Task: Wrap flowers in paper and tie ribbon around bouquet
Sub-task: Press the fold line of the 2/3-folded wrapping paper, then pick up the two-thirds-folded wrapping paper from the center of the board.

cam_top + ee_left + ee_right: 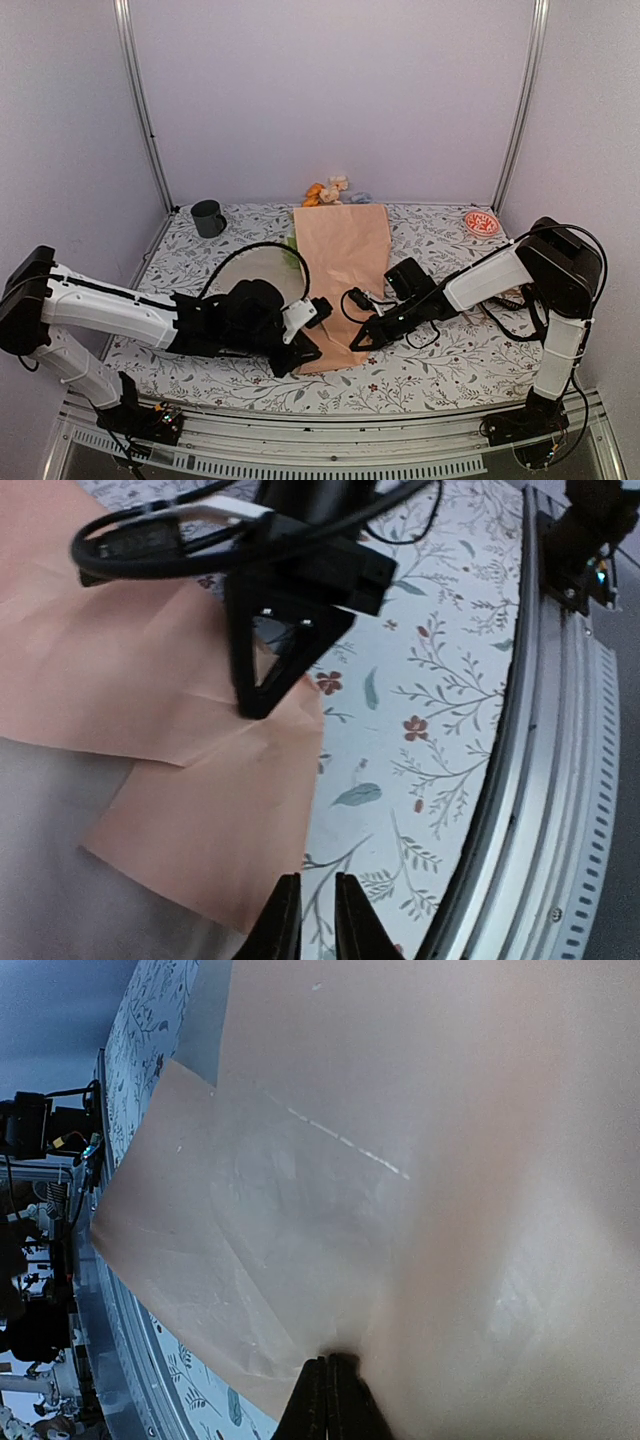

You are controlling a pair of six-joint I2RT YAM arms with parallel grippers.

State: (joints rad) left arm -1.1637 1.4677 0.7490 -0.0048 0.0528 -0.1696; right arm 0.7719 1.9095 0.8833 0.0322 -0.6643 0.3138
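Observation:
The peach-orange paper (342,262) lies lengthwise in the middle of the table, folded over the flowers. Their orange and white blooms (328,190) stick out of its far end. My left gripper (303,352) hovers at the paper's near left corner (215,850). Its jaws (318,920) stand a narrow gap apart with only table cover showing between them. My right gripper (360,341) is shut, and its tips (328,1365) press down on the paper's near part, dimpling it. The left wrist view shows it as a black wedge (256,702). I see no ribbon.
A dark mug (208,217) stands at the back left and a small red-and-white round dish (482,222) at the back right. The paper's pale grey side, not yet folded over, lies left of the peach part under a looping black cable. The table's metal front rail (540,810) is close by.

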